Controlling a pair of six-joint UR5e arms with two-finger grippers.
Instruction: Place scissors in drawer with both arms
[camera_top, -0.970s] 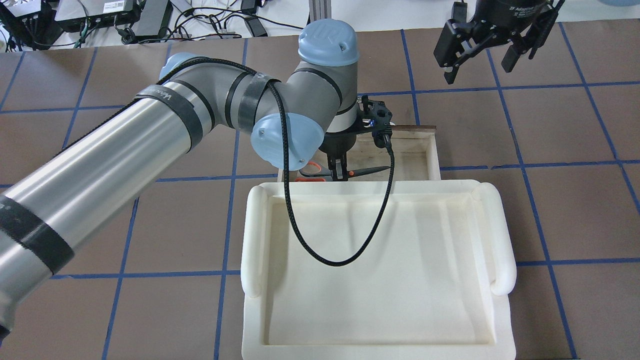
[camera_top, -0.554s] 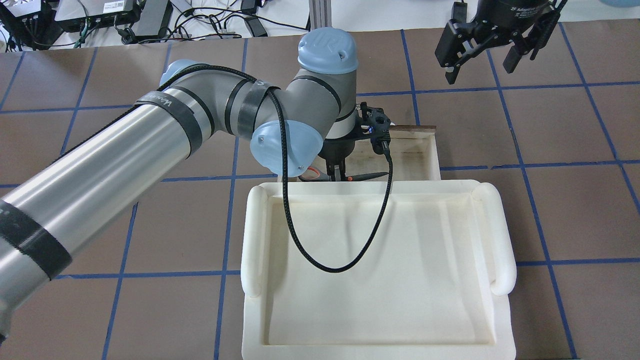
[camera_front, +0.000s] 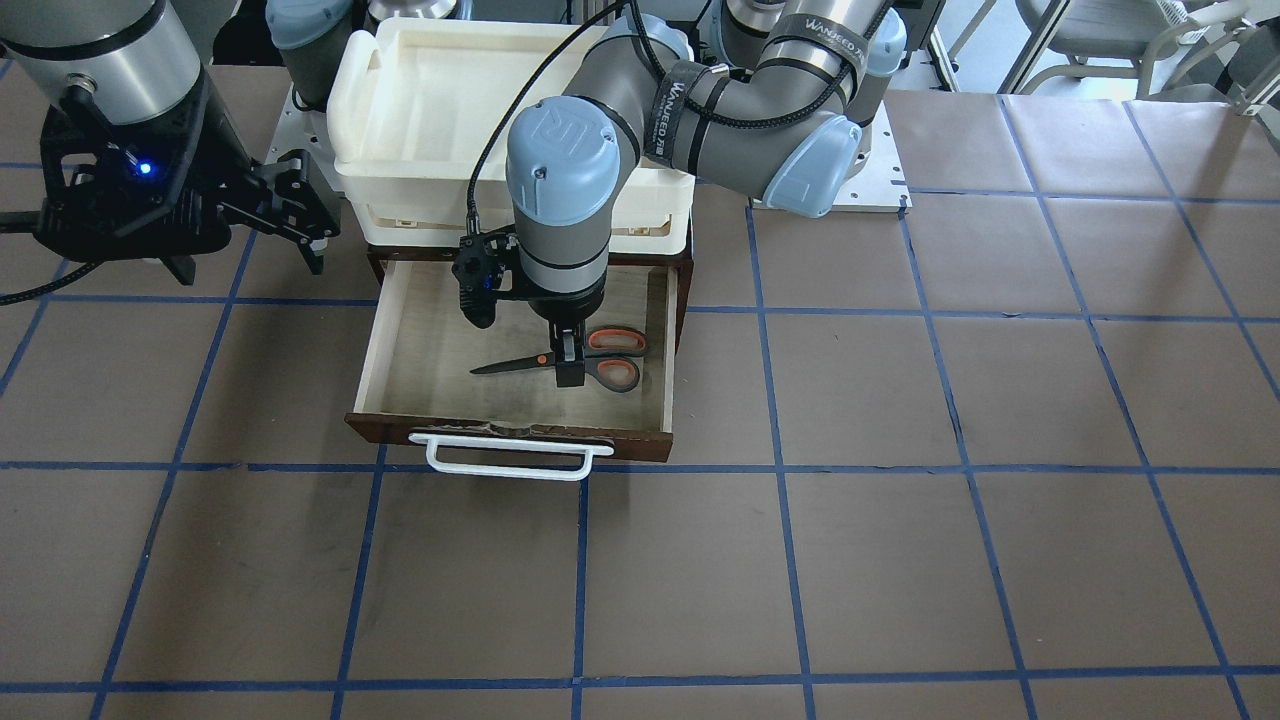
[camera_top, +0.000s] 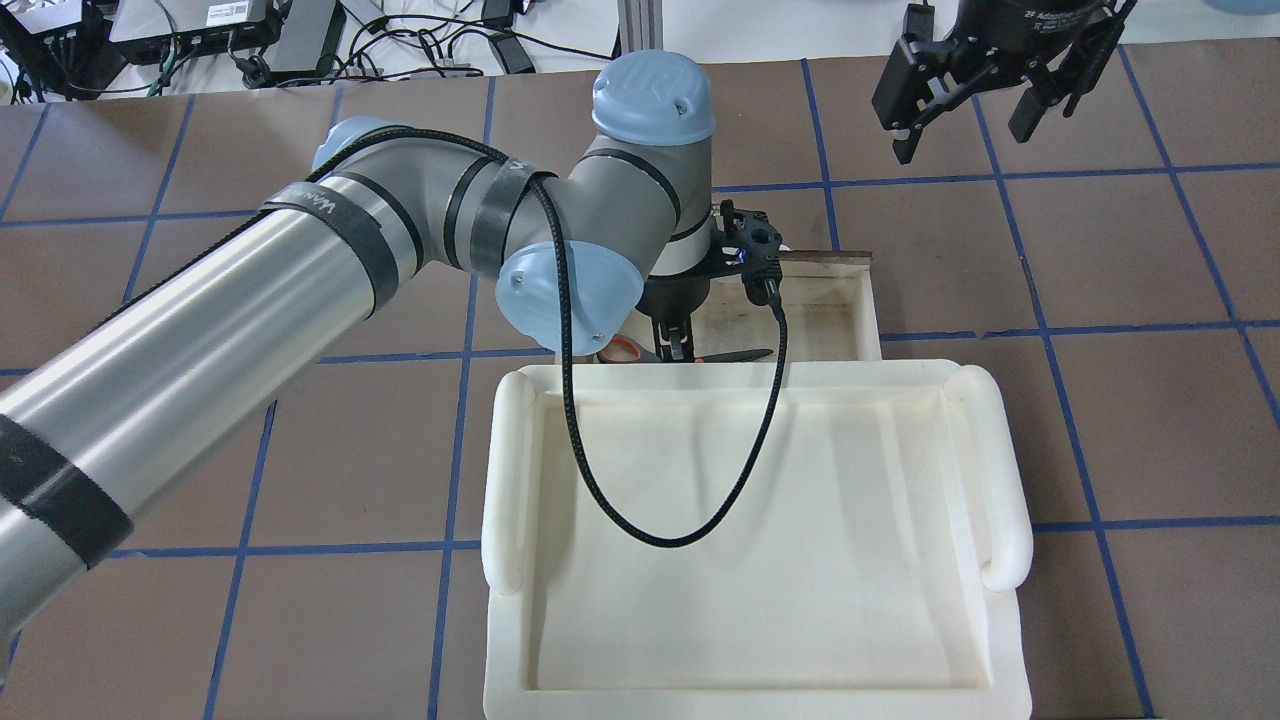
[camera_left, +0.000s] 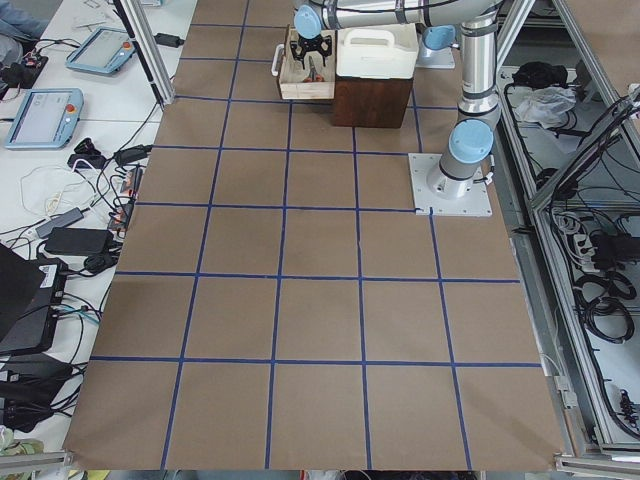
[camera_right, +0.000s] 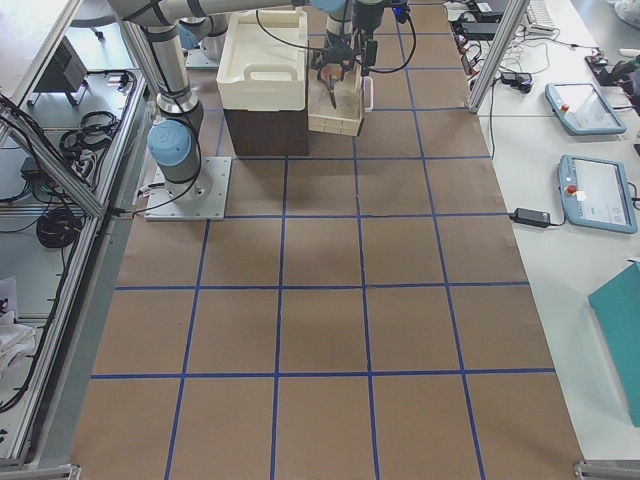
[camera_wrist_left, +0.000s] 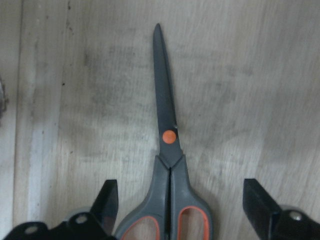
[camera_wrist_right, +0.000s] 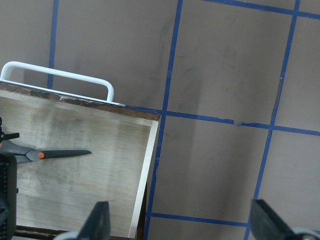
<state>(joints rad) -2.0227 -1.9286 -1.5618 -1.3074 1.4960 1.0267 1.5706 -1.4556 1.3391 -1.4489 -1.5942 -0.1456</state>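
About as high as a second ago, left gripper now with fingers spread wide either side of the scissors, scissors lying flat on the pulled-out drawer floor, right gripper open, raised well apart.

Front-facing view looks steeply down from across the table, robot base at 12 o'clock. Overhead view looks forward from behind it. Both share the open drawer. Side views sit far off at the table's ends. Left wrist hangs close over the scissors.
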